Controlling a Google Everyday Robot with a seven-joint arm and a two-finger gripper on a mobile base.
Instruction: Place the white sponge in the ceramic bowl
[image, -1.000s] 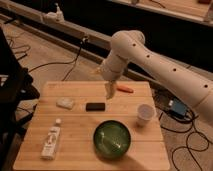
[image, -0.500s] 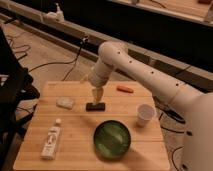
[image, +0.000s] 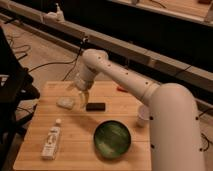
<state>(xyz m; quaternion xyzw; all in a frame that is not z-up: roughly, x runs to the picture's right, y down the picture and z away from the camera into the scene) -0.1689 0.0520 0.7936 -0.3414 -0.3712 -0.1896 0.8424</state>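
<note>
The gripper (image: 82, 98), at the end of the white jointed arm (image: 125, 80), hangs low over the light wooden slatted table (image: 75, 150). It sits just right of the small pale whitish soft rectangular sponge (image: 65, 102) and just left of the black rectangular block (image: 95, 106). How wide it stands cannot be told. A second ago it was up by the table's far edge, and half a second ago it stood over the black block, so it has swept leftward toward the sponge. The sponge has not moved and lies untouched at the far left of the table. The round dark green glossy ceramic bowl (image: 113, 140), near the front edge, holds nothing. By my reading the reach is nearly done and the grasp has yet to begin.
</note>
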